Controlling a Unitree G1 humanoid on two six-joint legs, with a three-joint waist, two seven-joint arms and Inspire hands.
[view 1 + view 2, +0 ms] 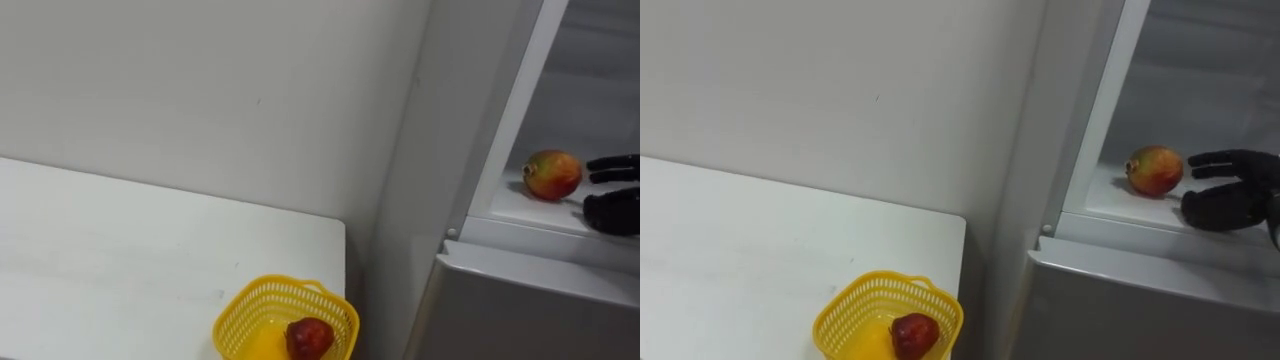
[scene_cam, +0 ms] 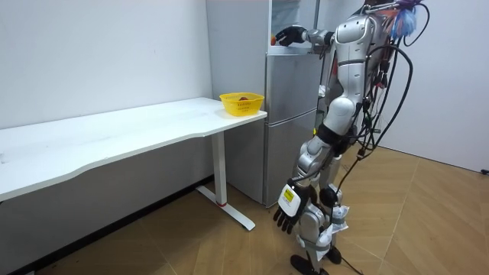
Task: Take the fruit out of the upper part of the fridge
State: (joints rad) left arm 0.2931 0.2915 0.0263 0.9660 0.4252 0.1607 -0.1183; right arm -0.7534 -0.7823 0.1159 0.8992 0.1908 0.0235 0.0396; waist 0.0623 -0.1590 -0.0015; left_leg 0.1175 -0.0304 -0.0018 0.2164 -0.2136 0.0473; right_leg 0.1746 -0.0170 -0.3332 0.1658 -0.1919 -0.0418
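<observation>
Basket (image 1: 845, 312) holding red fruit (image 1: 912, 335) on white surface (image 1: 740, 240) beside fridge (image 1: 1120, 310). Right hand (image 1: 1230, 200) fingers open beside fruit (image 1: 1155, 170) on shelf (image 1: 1110, 207); left hand (image 2: 290, 212) hangs open.

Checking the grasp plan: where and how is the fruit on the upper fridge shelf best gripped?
Probably the fruit around its rounded middle, coming from its right, where the open right hand hovers. It sits alone on the shelf, and the fridge frame stands close on its left.
</observation>
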